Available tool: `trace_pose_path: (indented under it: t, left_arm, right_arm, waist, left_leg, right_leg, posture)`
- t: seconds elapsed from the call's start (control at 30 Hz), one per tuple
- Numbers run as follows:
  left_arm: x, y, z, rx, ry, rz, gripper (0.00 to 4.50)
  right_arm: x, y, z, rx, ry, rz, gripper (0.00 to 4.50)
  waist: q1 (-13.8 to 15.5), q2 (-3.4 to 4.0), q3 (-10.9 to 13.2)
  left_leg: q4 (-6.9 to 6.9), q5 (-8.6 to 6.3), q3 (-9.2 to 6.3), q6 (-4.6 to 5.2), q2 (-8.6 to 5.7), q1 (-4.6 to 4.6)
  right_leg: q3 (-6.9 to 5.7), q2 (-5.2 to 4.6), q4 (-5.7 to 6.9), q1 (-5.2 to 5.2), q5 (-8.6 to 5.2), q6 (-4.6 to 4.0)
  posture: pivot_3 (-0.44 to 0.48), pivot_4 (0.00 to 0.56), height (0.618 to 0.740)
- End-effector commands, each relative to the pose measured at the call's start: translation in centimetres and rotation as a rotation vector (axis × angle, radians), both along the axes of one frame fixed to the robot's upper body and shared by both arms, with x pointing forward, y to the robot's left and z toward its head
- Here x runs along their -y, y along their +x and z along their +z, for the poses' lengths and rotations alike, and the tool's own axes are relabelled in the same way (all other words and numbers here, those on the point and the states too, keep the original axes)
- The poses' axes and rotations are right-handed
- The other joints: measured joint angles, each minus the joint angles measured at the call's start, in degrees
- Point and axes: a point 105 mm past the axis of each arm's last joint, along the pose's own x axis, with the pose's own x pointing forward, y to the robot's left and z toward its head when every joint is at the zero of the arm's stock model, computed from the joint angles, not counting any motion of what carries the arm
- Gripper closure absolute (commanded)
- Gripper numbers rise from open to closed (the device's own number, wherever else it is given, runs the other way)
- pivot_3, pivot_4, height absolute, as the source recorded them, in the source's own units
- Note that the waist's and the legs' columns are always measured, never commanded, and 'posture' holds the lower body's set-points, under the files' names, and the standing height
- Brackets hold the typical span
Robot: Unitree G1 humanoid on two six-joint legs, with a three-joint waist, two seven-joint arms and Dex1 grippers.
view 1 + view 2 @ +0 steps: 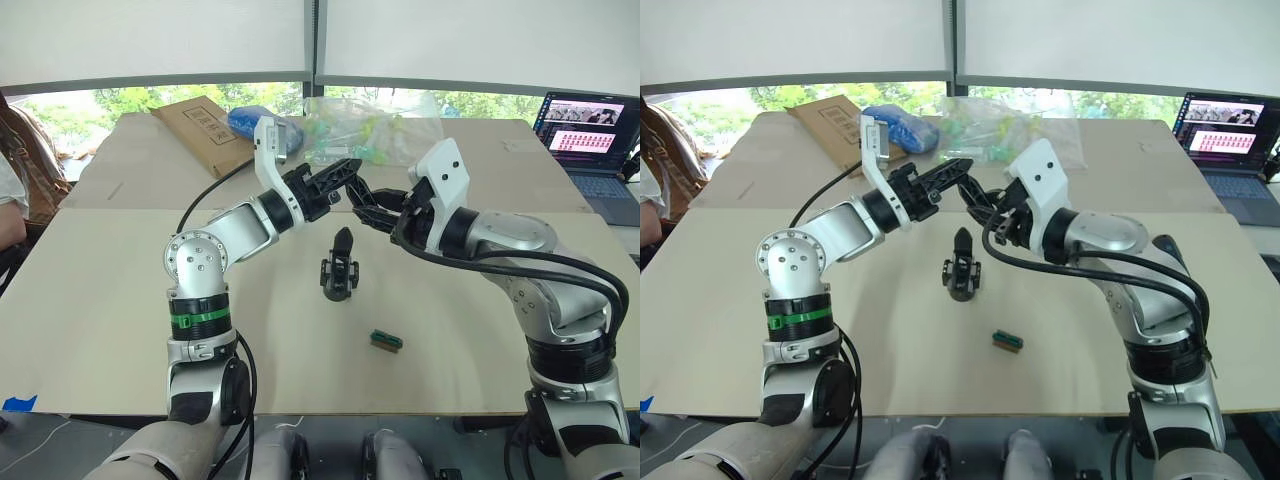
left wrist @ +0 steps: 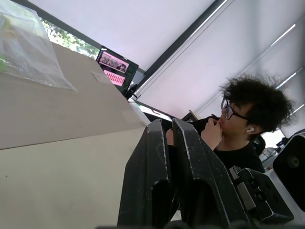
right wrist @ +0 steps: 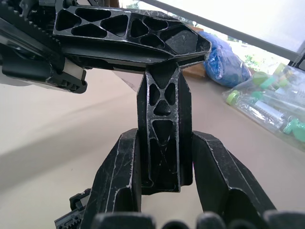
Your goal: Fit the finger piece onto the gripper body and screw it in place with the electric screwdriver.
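Note:
The finger piece (image 3: 162, 109), a small black latticed wedge, stands between the two fingers of my right gripper (image 3: 164, 136), which is opening around its lower part. My left gripper (image 1: 350, 170) meets it from the other side, and its jaws close over the wedge's top end. Both grippers hover tip to tip above the table's middle. Right below them on the table stands the gripper body (image 1: 340, 268), a small black assembly with one upright pointed finger. The electric screwdriver is out of view.
A small green block (image 1: 386, 340) lies nearer me than the gripper body. At the back are a cardboard box (image 1: 205, 130), a blue bundle (image 1: 250, 120) and a clear plastic bag (image 1: 375, 125). A laptop (image 1: 590, 140) sits far right. A person (image 1: 20, 170) sits at the left edge.

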Motion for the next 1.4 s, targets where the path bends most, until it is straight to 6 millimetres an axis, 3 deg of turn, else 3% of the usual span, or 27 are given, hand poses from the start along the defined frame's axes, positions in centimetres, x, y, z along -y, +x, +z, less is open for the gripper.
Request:
trace_pose_path:
  t: [0.03, 0.23, 0.4, 0.57, 1.0, 1.2, 1.4]
  left_arm:
    - [0.3, -0.6, 1.3, 0.067, 0.029, -0.046, 4.5]
    - [-0.2, -2.4, 1.9, 0.272, 0.227, -0.232, 4.5]
    - [-1.2, -4.5, 3.1, 0.405, 0.299, -0.498, 4.5]
    - [-1.3, -5.8, 3.8, 0.458, 0.311, -0.671, 4.5]
    - [-1.1, -5.7, 4.1, 0.479, 0.312, -0.703, 4.5]
    - [-1.0, -5.6, 4.2, 0.48, 0.307, -0.698, 4.5]
    - [-1.1, -5.5, 4.3, 0.479, 0.305, -0.693, 4.5]
  right_arm:
    - [0.0, -1.3, 2.4, 0.102, 0.002, 0.042, 2.33]
    - [1.7, -3.7, 3.2, -0.041, -0.013, 0.24, 0.32]
    - [2.4, -4.9, 4.6, -0.268, 0.073, 0.47, 0.32]
    - [1.6, -4.3, 4.8, -0.383, 0.104, 0.552, 0.32]
    - [-1.1, -4.6, 4.4, -0.439, 0.091, 0.67, 0.32]
    - [-2.1, -4.8, 3.8, -0.422, 0.067, 0.685, 2.24]
    - [-2.2, -4.6, 3.8, -0.405, 0.056, 0.681, 2.24]
  waist:
    - [0.01, 0.0, 0.0]
    - [-0.11, 0.0, 0.0]
    - [-0.5, -0.01, 0.02]
    - [-0.65, 0.0, 0.01]
    - [-0.7, -0.01, 0.02]
    - [-0.75, 0.0, 0.01]
    - [-0.76, 0.0, 0.01]
  left_leg:
    - [0.0, 0.0, 0.0, 0.0, 0.0, 0.0]
    - [-0.02, 0.0, 0.05, 0.0, -0.05, 0.0]
    - [-0.04, 0.0, 0.08, 0.0, -0.02, 0.07]
    - [-0.08, 0.0, 0.1, -0.01, 0.02, 0.07]
    - [-0.05, 0.01, 0.06, 0.0, 0.02, -0.1]
    - [-0.04, 0.01, 0.06, 0.0, 0.02, -0.09]
    - [-0.04, 0.01, 0.05, 0.0, 0.02, -0.09]
  right_leg:
    - [0.0, 0.0, 0.0, 0.0, 0.0, 0.0]
    - [-0.01, 0.01, 0.0, -0.01, 0.0, 0.0]
    - [0.01, 0.03, -0.1, 0.0, -0.01, -0.02]
    - [0.03, 0.02, -0.1, -0.03, -0.03, -0.06]
    - [-0.01, 0.01, 0.07, -0.13, -0.01, -0.04]
    - [-0.01, 0.01, 0.1, -0.13, -0.01, -0.04]
    - [-0.01, 0.01, 0.1, -0.13, -0.01, -0.04]
  posture:
    - [0.0, 0.15, 0.732]
    - [0.0, 0.15, 0.732]
    - [0.0, 0.15, 0.732]
    - [0.0, 0.15, 0.732]
    - [0.0, 0.15, 0.732]
    - [0.0, 0.15, 0.732]
    - [0.0, 0.15, 0.732]
